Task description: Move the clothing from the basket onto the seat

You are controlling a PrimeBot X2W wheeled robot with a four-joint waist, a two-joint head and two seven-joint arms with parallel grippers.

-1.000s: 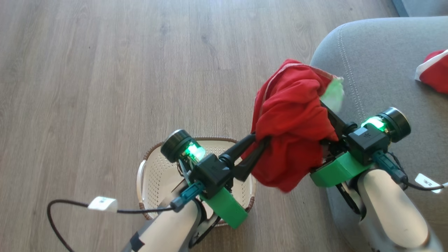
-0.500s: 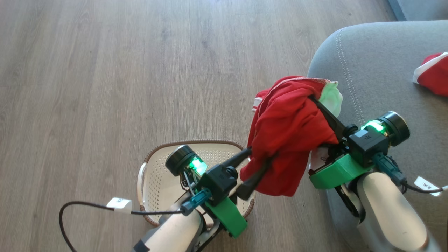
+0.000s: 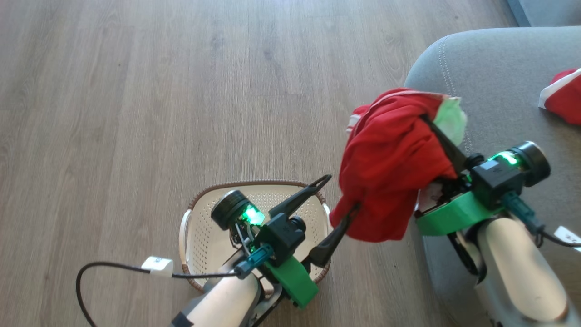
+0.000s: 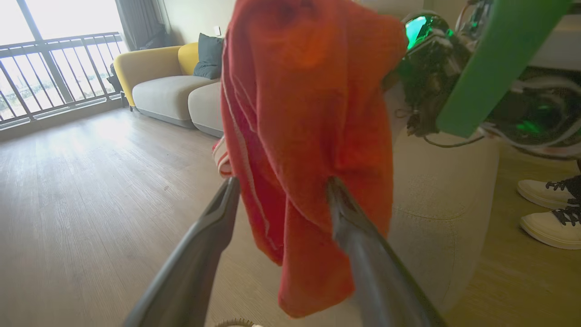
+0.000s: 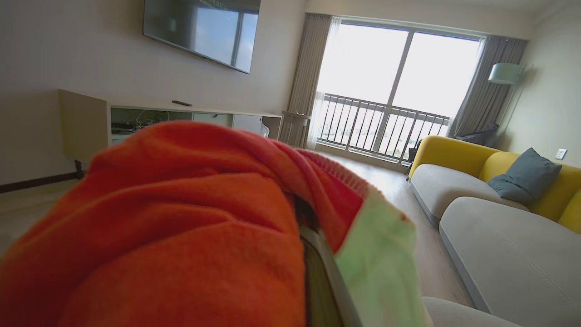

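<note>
One red garment (image 3: pixel 390 168) hangs gripped in right tool (image 3: pixel 420 125); left tool (image 3: pixel 341 192) spread wide

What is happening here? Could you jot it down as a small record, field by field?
place: living room with a wood floor
held item: red garment, hanging in the air at the seat's edge
right tool: shut on the garment
left tool: open, one finger at the garment's lower edge
basket: on the floor, no cloth in the part that shows
seat: grey, other garment lying on it
bystander: a person's pale shoes by the seat
</note>
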